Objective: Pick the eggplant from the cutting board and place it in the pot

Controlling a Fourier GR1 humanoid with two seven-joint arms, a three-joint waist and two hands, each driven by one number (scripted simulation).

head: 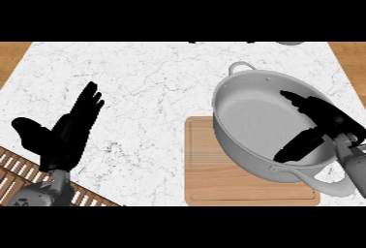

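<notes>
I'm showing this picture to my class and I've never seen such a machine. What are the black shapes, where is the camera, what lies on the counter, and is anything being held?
The camera sits where the robot's head is and looks steeply down at a white marble counter. The black shapes are its two hands on grey forearms. The left hand rests open at the left, fingers straight. The right hand is over the grey pot, its fingers and thumb spread; nothing can be seen in it. The pot overlaps a wooden cutting board. No eggplant shows on the board or in the visible part of the pot; the hand hides some of the inside.
</notes>
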